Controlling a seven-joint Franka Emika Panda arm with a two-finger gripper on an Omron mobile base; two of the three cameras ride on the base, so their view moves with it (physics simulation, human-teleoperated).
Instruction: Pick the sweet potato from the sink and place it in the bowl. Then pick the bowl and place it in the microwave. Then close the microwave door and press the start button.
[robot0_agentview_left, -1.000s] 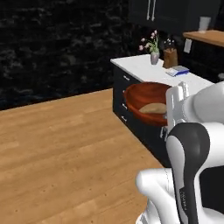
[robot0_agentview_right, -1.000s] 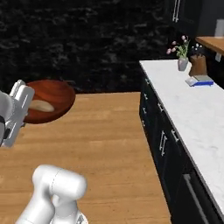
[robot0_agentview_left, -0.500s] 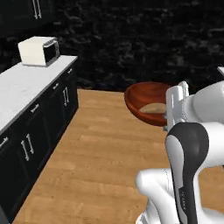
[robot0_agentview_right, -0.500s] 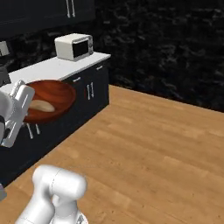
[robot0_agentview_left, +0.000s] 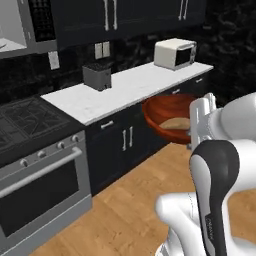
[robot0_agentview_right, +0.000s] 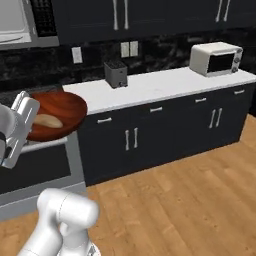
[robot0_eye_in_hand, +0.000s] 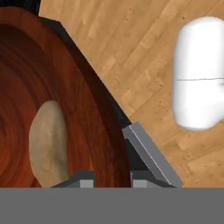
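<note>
White marble counter on dark cabinets, plank floor.

Glossy reddish-brown bowl, tan sweet potato, white marbled counter, black cabinets.

The base has turned; a stove and toaster now face it.

Flat, even rendered light, dim against dark cabinets, with coarse low-resolution softness and faint shadows throughout.
</note>
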